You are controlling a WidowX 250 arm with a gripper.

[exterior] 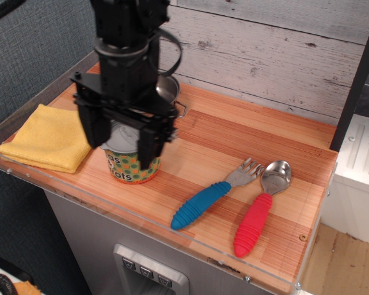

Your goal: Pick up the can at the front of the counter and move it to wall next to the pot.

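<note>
The can (126,168), with its yellow-orange dotted label, stands near the front left of the striped wooden counter (234,132). My black gripper (120,153) hangs low over it with its jaws apart. One finger (95,126) is at the can's left side and the other (147,146) is in front of its right part, hiding most of the lid. I cannot tell whether they touch the can. The steel pot (170,90) stands behind the gripper, close to the whitewashed plank wall (264,55), and is mostly hidden by the arm.
A folded yellow cloth (43,138) lies left of the can. A blue-handled fork (203,203) and a red-handled spoon (255,222) lie at the front right. A clear acrylic rim (141,216) edges the counter. A dark textured side wall (31,49) stands at left.
</note>
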